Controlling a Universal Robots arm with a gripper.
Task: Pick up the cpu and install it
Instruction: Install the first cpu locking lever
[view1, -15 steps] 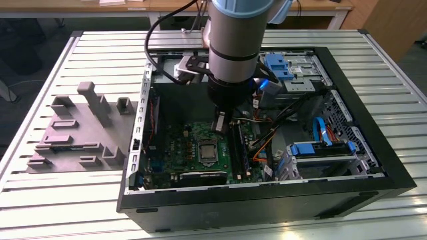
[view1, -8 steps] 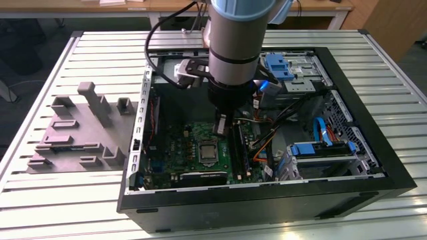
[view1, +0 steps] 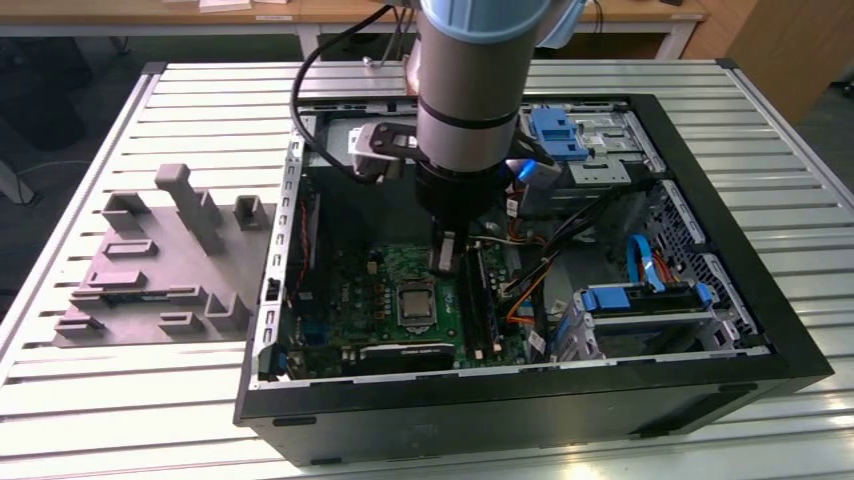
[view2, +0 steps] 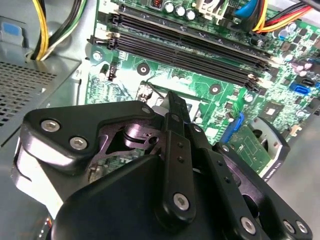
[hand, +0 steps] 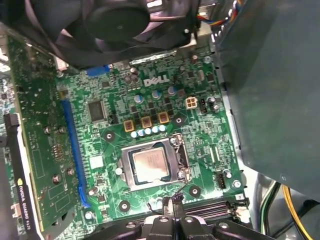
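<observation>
Slatted metal table (view1: 120, 400), open computer case (view1: 747, 330). Pincer (hand: 172, 212) pressed together, empty, just beside cpu (hand: 150, 165) seated in socket (hand: 125, 172).

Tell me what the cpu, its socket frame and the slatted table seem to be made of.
The cpu: a matte silvery metal top, by its dull even sheen. The socket frame: bright bare metal, probably stamped steel, glinting along its edges. The slatted table: pale grey ribbed metal, likely aluminium profile, going by its uniform grooves and soft shine.
</observation>
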